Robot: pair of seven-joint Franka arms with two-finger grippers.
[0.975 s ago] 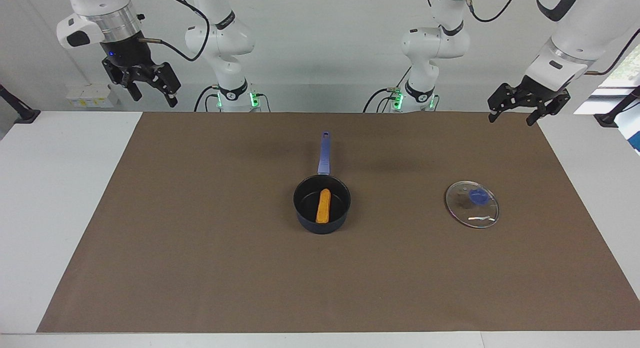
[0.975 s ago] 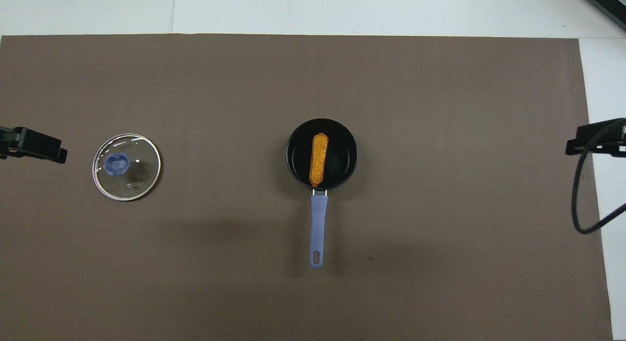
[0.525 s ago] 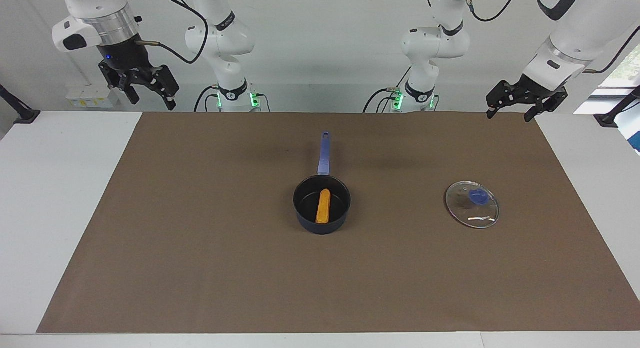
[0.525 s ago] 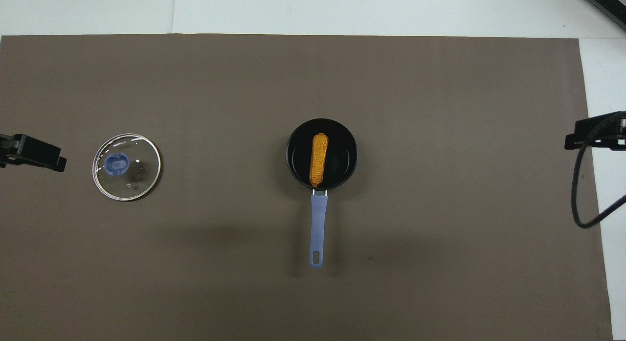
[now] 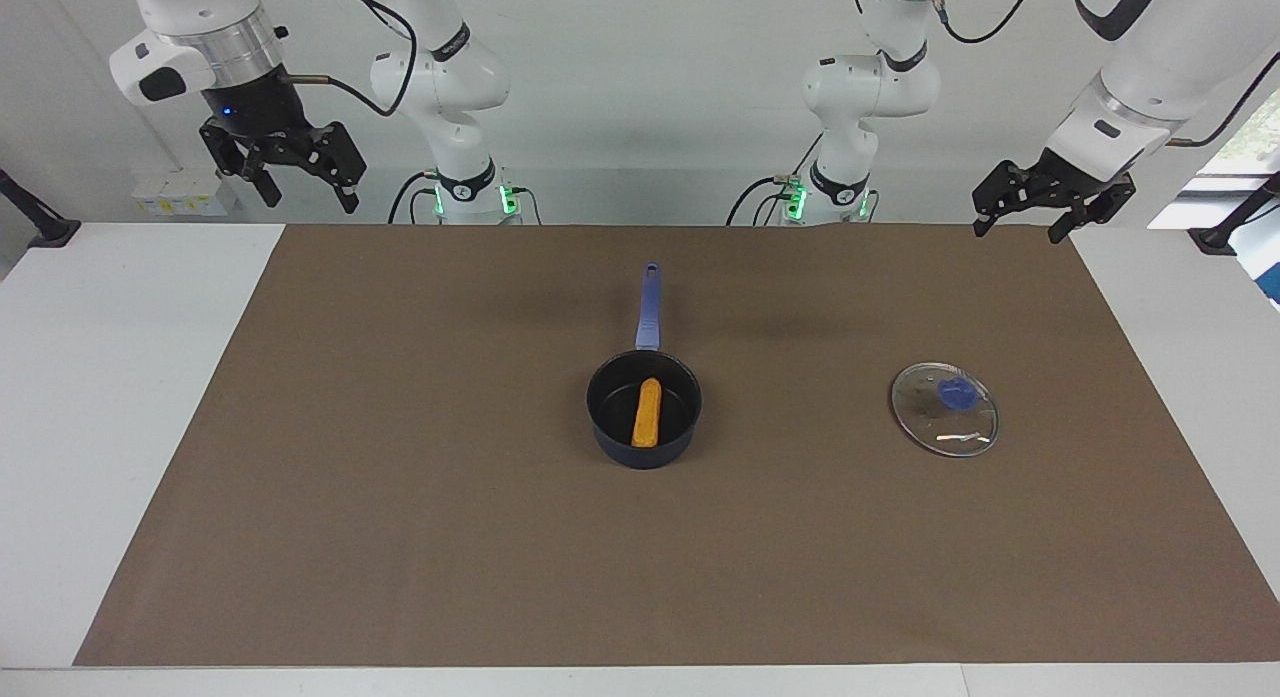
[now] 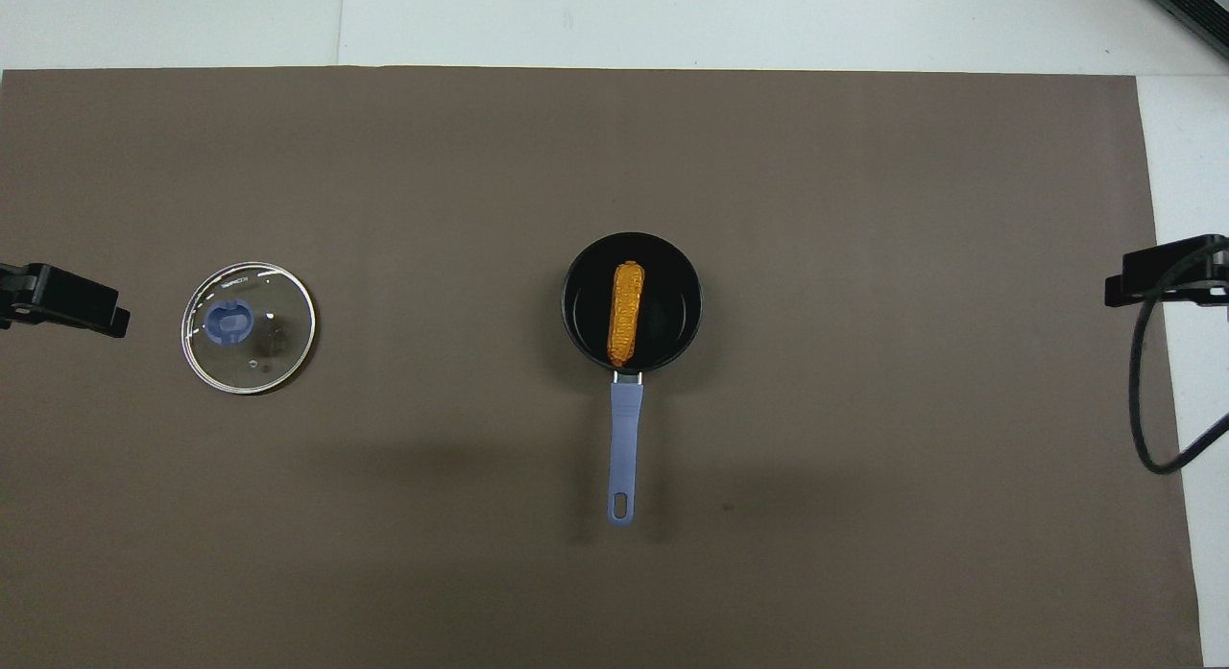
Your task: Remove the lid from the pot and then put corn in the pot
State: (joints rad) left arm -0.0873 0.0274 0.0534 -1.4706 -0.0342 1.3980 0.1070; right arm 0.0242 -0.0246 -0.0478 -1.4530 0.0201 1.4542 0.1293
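The dark navy pot stands in the middle of the brown mat, its blue-purple handle pointing toward the robots. The orange corn lies inside the pot. The clear glass lid with its blue knob lies flat on the mat toward the left arm's end. My left gripper is open and empty, raised over the mat's side edge at its own end. My right gripper is open and empty, raised over the mat's side edge at the right arm's end.
The brown mat covers most of the white table. A black cable hangs by the right gripper at the mat's edge. Both arm bases stand at the table's robot end.
The right gripper has drifted slightly sideways at the mat's side edge. The left gripper has shifted sideways a little. Pot, corn and lid have not moved.
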